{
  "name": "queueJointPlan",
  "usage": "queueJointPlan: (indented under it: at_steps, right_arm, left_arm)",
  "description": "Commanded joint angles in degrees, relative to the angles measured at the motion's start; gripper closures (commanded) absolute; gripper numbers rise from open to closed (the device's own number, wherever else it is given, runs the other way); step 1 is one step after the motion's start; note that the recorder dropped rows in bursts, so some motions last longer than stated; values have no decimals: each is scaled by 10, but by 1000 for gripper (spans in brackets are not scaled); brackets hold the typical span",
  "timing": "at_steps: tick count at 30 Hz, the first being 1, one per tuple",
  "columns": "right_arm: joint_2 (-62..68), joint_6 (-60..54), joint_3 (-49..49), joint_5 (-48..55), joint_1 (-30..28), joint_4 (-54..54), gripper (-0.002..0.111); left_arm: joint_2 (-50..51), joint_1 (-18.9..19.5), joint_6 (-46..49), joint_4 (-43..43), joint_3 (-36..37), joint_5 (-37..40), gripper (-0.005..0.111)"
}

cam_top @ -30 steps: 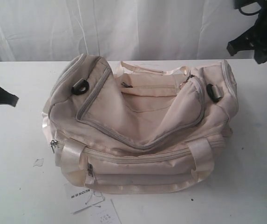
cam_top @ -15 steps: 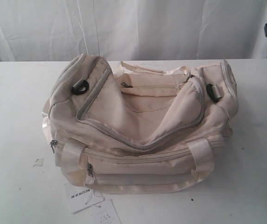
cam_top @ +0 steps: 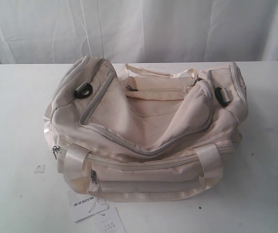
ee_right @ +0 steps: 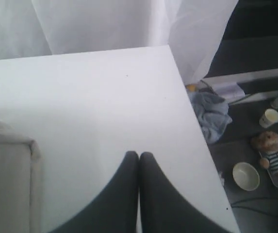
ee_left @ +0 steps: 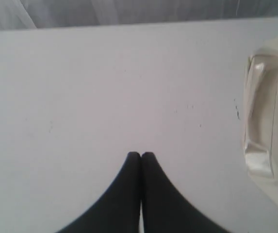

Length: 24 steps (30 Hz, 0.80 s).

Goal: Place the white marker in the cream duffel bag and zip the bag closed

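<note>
Bright diffuse light, soft shadows; wrist views slightly blurred, no glare

White table (cam_top: 17, 204), flat top, mostly bare.

Lying on it:
- One cream duffel bag (cam_top: 143, 131), centre, long side facing the near edge.
- One printed paper tag (cam_top: 83, 200), touching the bag's near-left corner.
- One second paper tag (cam_top: 109, 223), just nearer, cut off by the picture's edge.
- One small pale scrap (cam_top: 40, 169), left of the bag, apart from it.
</note>
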Motion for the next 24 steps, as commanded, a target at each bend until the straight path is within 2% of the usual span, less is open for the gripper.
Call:
queueJointPlan:
  at_steps: [1, 4, 10, 16, 22, 24]
  right_arm:
    - [-31, -5, 57, -82, -5, -4, 108]
    - [-59, -5, 92, -138, -7, -5, 108]
    - [-140, -12, 151, -233, -7, -6, 108]
    - [-261, -30, 213, -238, -7, -6, 108]
    - [-404, -30, 294, -235, -7, -6, 108]
    - [-441, -29, 320, -224, -7, -6, 108]
  left_arm:
    - [-84, 4, -2, 1, 3, -4, 107]
    - [-133, 4, 2, 6, 3, 16, 107]
    - [-223, 4, 3, 42, 3, 108, 107]
    - [-328, 4, 3, 48, 3, 166, 107]
    - [-422, 4, 3, 53, 3, 347, 107]
    - [-445, 4, 3, 64, 8, 359, 107]
